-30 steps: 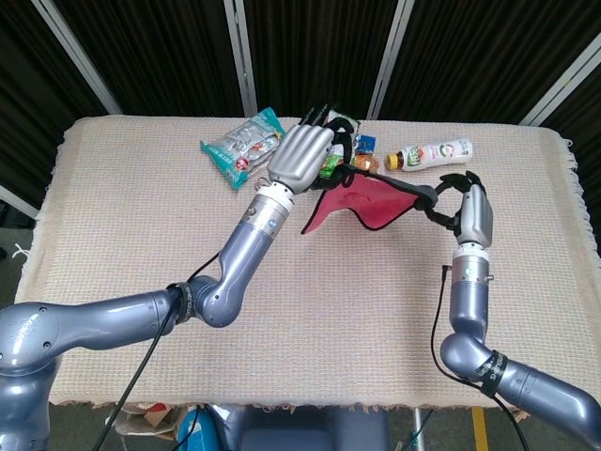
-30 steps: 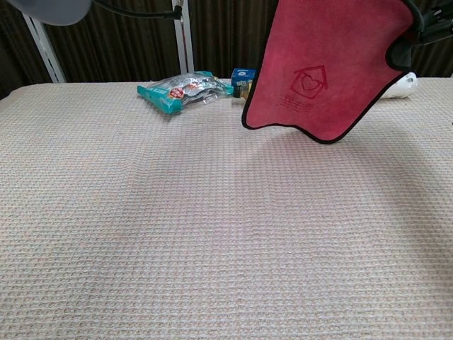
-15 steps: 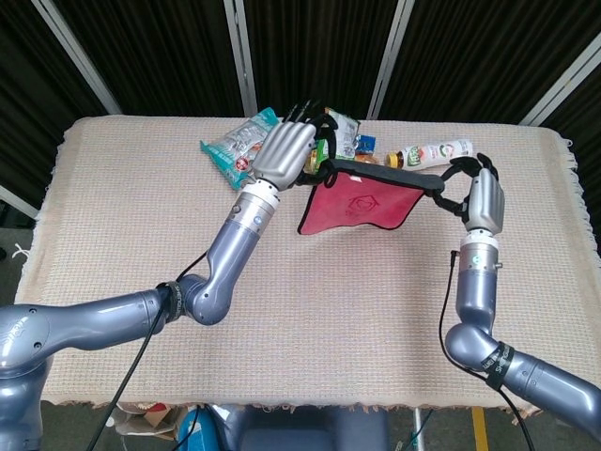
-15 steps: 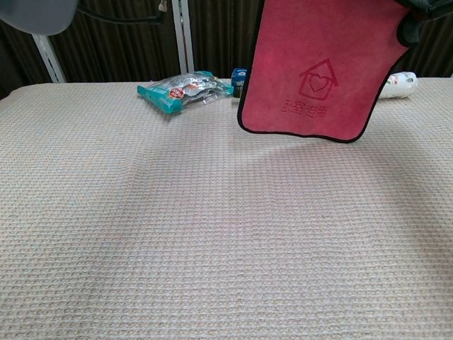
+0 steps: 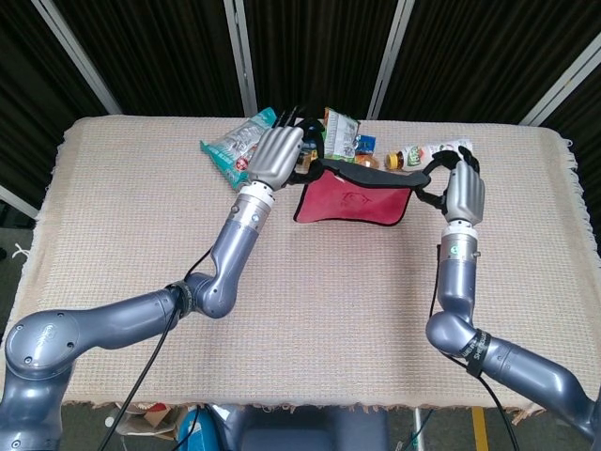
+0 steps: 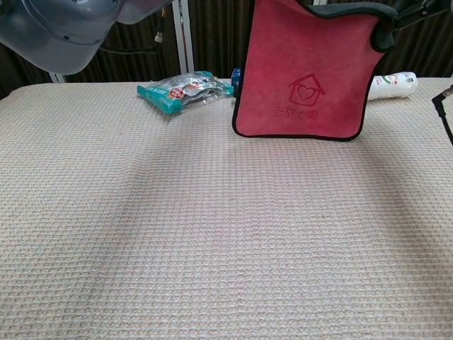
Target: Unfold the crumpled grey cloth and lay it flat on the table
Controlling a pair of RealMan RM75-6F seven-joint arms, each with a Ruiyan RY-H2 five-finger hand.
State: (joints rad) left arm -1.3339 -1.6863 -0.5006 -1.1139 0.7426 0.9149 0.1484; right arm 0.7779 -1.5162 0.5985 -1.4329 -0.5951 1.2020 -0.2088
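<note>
Head view: left hand and right hand each grip an upper corner of the cloth, stretched above the table near the snack packet. Chest view: cloth hangs flat, red face showing, lower edge just touching the table beside the white bottle.

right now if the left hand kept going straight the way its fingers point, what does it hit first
Probably the dark curtain beyond the table's far edge: the left hand, gripping the cloth corner, points up-table toward it. Depth is unclear, but it would likely pass above the snacks.
</note>
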